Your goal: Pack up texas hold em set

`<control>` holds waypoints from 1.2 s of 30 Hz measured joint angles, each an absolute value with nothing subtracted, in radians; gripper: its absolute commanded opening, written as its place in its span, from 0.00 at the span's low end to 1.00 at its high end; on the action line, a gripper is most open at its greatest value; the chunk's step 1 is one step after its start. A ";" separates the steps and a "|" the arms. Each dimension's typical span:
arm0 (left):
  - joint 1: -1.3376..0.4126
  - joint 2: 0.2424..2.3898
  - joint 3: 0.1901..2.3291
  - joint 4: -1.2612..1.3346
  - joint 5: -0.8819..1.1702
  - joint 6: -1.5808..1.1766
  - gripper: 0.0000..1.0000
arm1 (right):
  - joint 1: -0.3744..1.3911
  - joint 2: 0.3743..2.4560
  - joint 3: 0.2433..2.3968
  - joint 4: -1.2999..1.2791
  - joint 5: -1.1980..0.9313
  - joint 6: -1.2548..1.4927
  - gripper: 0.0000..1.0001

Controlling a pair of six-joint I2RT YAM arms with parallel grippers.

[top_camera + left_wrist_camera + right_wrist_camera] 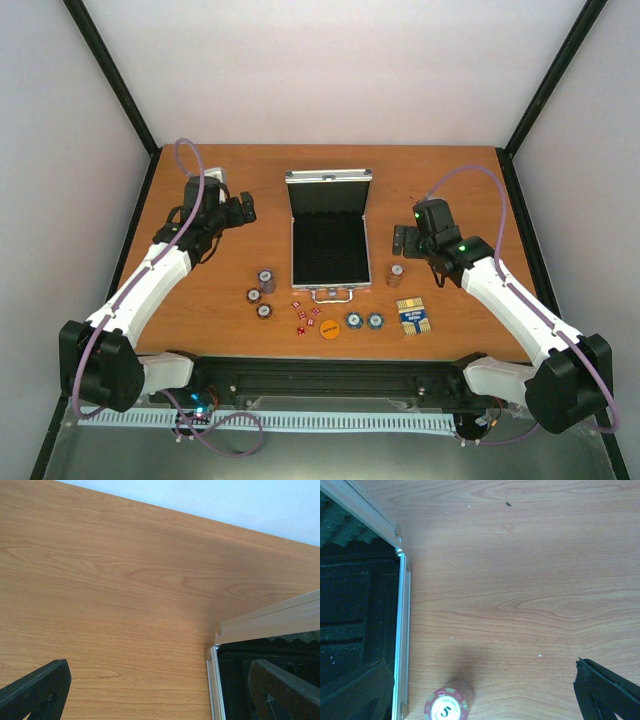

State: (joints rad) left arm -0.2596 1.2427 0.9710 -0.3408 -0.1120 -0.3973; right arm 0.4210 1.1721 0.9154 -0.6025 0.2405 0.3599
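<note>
The texas hold em set (330, 250) is lying unpacked across the wooden table (470, 200), and I am hanging over it with both claws. Farthest left, my left gripper (241, 210) is hovering over bare wood just beside the open case (330, 225), its jaws spread wide and gripping nothing. In my left wrist view one finger (37, 690) is showing over the wood and the other over the black lining, with the silver corner of the rim between them.

Nearer my bases, the left chips (265, 278) are sitting in three small lots on the wood, apart from the case. The case itself is lying in the middle, its lid (329, 178) standing up at the far side and its metal handle (333, 294) pointing toward me. Just in front of the handle the red dice (305, 315) are lying scattered (too tiny to count surely). The orange disc (331, 329) is resting beside them, then two blue chips (353, 322) side by side, then the card deck (414, 317).

A red chip stack (396, 274) is standing just right of the case, its top marked 5 in my right wrist view. My right gripper (398, 240) is hovering near it, beside the case's right edge, jaws equally wide and carrying nothing, one finger (607, 692) showing over bare wood.
</note>
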 measured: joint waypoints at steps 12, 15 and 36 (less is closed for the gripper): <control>-0.260 1.243 0.972 -0.347 -0.112 -0.397 1.00 | 0.421 1.152 0.878 -0.574 0.184 0.328 0.89; -0.260 1.242 0.972 -0.351 -0.113 -0.397 1.00 | 0.422 1.181 0.860 -0.564 0.134 0.327 0.88; -0.260 1.242 0.971 -0.353 -0.112 -0.398 1.00 | 0.441 1.390 0.780 -0.453 0.028 0.332 0.73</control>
State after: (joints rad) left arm -0.2596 1.2423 0.9714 -0.3534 -0.1123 -0.3977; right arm 0.4412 1.3895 0.7795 -0.4534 0.0280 0.3317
